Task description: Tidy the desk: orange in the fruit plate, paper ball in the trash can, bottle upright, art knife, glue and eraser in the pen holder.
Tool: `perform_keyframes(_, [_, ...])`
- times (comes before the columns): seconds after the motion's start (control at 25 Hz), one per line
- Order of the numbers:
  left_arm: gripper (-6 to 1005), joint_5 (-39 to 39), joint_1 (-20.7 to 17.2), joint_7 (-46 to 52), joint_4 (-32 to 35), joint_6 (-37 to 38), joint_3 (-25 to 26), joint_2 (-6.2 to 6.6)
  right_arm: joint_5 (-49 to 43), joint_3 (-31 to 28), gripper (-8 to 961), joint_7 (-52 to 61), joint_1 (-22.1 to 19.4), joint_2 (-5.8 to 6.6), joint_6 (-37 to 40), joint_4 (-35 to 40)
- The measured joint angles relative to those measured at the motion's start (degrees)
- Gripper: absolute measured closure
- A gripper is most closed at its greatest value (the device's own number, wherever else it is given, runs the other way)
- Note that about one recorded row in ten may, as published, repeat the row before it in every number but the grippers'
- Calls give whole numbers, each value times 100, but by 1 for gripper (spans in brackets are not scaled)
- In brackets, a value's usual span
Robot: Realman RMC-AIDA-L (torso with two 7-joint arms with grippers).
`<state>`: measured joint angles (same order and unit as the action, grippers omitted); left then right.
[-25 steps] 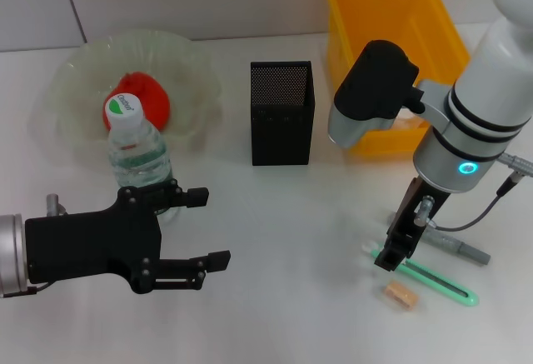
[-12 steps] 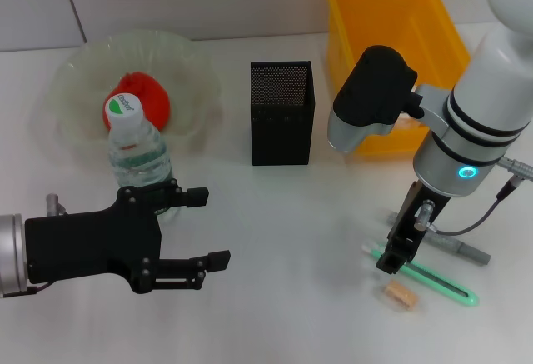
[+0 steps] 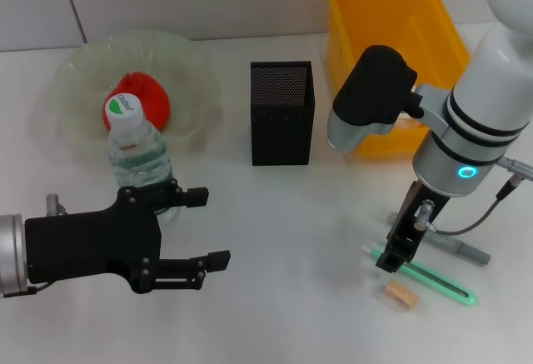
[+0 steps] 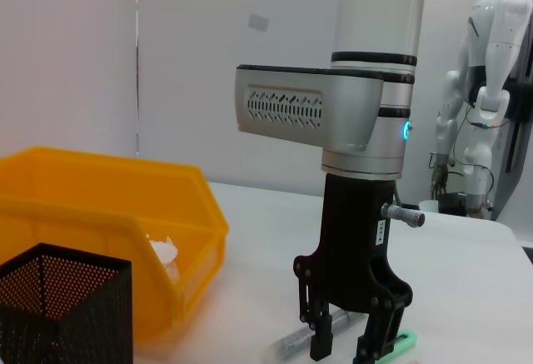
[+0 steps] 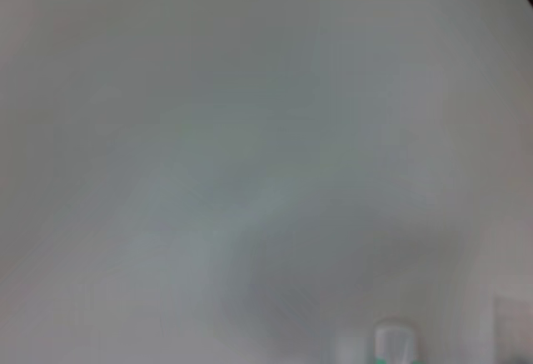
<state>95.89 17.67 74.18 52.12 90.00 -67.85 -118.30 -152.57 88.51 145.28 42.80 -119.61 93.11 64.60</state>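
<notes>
Fingers of my right gripper (image 3: 393,254) hang low over the worktop (image 3: 291,231), spread a little apart with nothing between them, tips straddling the near end of the green art knife (image 3: 433,281). From the left wrist view the same gripper (image 4: 346,349) shows its two black fingers (image 4: 322,335) parted, the green handle (image 4: 398,346) just beside one tip and the grey glue stick (image 4: 304,343) lying next to the other.

On the head view the glue (image 3: 458,247) lies behind the knife, a cable running off from near it. Eraser (image 3: 400,295), small and tan, sits on the worktop just in front of the knife, apart from the fingers.

My left gripper (image 3: 196,235) is held out at the front left, fingers wide open and empty, just in front of the bottle (image 3: 137,160), which stands upright with its white cap on.

Orange (image 3: 141,97) is in the clear fruit plate (image 3: 79,72) behind the bottle. Black mesh pen holder (image 3: 281,114) stands mid-worktop. Yellow trash can (image 3: 391,14) is at the back right; the left wrist view shows white crumpled paper (image 4: 162,251) inside it.
</notes>
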Motion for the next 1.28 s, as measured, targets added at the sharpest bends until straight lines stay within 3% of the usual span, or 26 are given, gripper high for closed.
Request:
perform_keyframes(0.88, [138,0,0,0,0,0,0,0,0,-1,519,21,1,0,-3,-52])
perform_keyframes(1.04, [137,0,-1,0,0,0,0,0,0,-1,684,60,1,-1,-3,-52])
perform_keyframes(1.28, [138,0,5,0,0,0,0,0,-1,-1,774,67,1,-1,-3,-63])
